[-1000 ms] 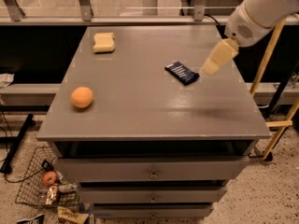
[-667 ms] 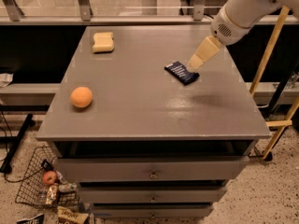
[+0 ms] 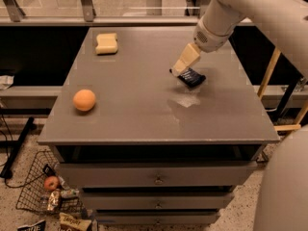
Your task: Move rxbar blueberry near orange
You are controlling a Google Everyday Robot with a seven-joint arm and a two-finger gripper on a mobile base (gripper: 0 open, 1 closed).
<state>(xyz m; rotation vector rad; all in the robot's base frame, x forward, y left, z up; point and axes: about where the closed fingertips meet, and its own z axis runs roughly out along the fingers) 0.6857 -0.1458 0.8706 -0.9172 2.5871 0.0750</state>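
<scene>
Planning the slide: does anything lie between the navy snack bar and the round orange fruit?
Nothing visible. The gripper is at the navy-wrapped rxbar blueberry; bare grey tabletop runs to the round orange; the yellow sponge sits farther back, off that line.

Lab: end effector over grey cabinet

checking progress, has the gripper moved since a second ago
Yes: the gripper moved left in view, away from the right edge of the table, toward the rxbar blueberry.
</scene>
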